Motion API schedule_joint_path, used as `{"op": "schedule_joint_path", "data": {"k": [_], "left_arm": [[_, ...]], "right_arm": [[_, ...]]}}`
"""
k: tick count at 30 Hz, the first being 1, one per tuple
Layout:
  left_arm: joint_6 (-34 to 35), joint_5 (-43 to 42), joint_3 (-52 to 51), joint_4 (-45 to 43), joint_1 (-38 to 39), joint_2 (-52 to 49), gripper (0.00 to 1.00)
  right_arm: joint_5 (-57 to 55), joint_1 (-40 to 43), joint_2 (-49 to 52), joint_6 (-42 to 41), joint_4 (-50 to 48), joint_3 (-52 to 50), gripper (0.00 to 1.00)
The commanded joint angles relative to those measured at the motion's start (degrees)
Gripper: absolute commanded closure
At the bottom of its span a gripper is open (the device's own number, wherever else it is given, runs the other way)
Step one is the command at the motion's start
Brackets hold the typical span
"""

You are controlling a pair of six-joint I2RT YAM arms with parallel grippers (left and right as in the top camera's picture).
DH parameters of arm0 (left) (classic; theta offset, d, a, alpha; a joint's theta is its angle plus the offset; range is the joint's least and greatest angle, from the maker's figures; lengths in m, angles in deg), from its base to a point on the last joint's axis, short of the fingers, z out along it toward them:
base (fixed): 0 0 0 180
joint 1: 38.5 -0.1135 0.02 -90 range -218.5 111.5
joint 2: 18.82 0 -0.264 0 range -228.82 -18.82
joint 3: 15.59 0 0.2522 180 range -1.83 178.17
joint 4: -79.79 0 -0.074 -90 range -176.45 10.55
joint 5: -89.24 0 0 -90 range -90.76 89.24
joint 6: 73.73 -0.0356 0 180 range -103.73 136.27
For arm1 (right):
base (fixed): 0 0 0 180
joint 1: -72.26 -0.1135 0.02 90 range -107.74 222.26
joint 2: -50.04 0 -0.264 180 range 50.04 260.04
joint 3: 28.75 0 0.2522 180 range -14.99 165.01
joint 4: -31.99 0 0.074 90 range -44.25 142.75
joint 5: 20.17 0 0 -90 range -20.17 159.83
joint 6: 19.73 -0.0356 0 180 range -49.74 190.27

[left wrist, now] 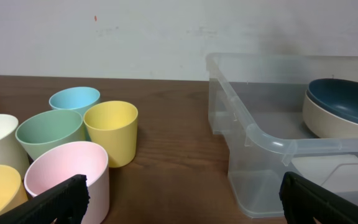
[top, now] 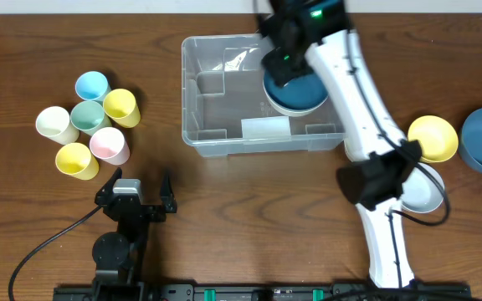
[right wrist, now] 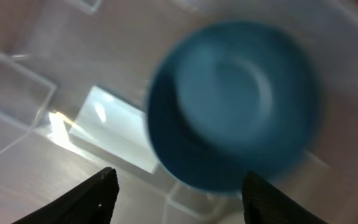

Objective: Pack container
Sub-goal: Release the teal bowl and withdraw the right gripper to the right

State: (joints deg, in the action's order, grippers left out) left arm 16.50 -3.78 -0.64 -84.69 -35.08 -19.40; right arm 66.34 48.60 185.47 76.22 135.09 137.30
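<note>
Clear plastic, the container (top: 188, 92) sat mid-tabletop (top: 241, 192) with a dark blue bowl (top: 298, 94) inside and my right claw (right wrist: 180, 186) spread apart just above it. I judged that bowl placed, so next I'd fetch the yellow bowl (top: 433, 138). My left claw (left wrist: 184, 186) sat spread by the cups (top: 90, 125). Blur and my own arm hid how the bowl was seated.

We take this for a robotics lab bench: the left arm (top: 122, 230) and the white right arm (top: 360, 100) stand on a black rail (top: 249, 293) at the edge of a wooden table (top: 224, 188), a loose cable (top: 47, 242) trailing away. Behind it we see a plain white wall (left wrist: 135, 37).
</note>
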Motion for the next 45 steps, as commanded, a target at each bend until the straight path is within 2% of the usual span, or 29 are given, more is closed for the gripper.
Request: {"op": "schedule_joint_path", "data": {"k": [1, 6, 10, 13, 24, 31, 39, 45], "left_arm": [[0.7, 0.0, -1.0, 2.0, -0.2, 0.3, 0.02], [0.7, 0.0, -1.0, 2.0, -0.2, 0.3, 0.02], [0.7, 0.0, -1.0, 2.0, -0.2, 0.3, 0.02], [0.7, 0.0, -1.0, 2.0, -0.2, 0.3, 0.02], [0.7, 0.0, -1.0, 2.0, -0.2, 0.3, 0.02], [0.7, 0.0, -1.0, 2.0, -0.2, 0.3, 0.02], [0.7, 0.0, -1.0, 2.0, -0.2, 0.3, 0.02], [0.7, 0.0, -1.0, 2.0, -0.2, 0.3, 0.02]], "right_arm": [[-5.4, 6.8, -4.3, -9.8, 2.4, 2.1, 0.31], [-5.2, 18.3, -4.6, -22.0, 8.0, 1.5, 0.27], [-1.5, 27.6, -4.6, -24.8, 8.0, -0.8, 0.25], [-0.6, 33.6, -4.6, -25.0, 8.0, -3.0, 0.21], [-0.5, 50.8, -4.6, -22.8, 4.0, -17.4, 0.25], [3.1, 55.3, -4.6, -14.7, -4.4, -26.8, 0.27], [8.4, 54.7, -4.6, -8.0, -16.4, -34.2, 0.35], [8.4, 54.3, -4.5, -8.0, -19.6, -35.9, 0.59]]}}
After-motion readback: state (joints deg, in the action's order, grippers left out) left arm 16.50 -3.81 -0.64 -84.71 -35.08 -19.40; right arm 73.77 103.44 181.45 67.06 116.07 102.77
